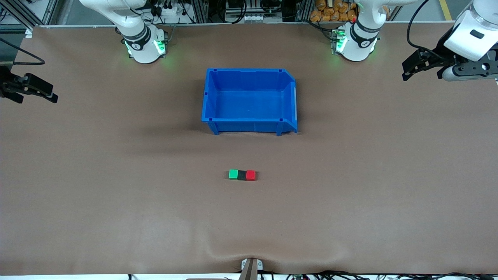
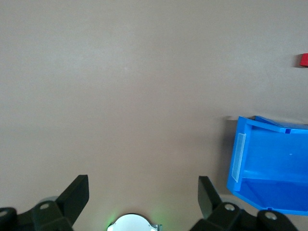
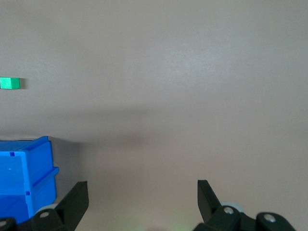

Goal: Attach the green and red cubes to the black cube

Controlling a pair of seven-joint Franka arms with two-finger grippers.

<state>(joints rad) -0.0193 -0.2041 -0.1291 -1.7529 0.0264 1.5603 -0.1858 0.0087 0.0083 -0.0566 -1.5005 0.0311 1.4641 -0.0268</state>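
Nearest you, the green cube (image 1: 233, 174), black cube (image 1: 242, 175) and red cube (image 1: 251, 175) sit touching in a row on the bench (image 1: 116, 194). Farther off stands the blue bin (image 1: 249, 126). Your left pincer (image 1: 418, 64) and right pincer (image 1: 33, 90) hang wide and empty over the bench ends.

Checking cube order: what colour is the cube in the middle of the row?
Black: the black cube sits between green and red, clearest in the front view.

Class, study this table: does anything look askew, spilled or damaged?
Nothing stands out. The green cube, black cube and red cube sit in a tidy joined row, nearer the camera than the upright blue bin.
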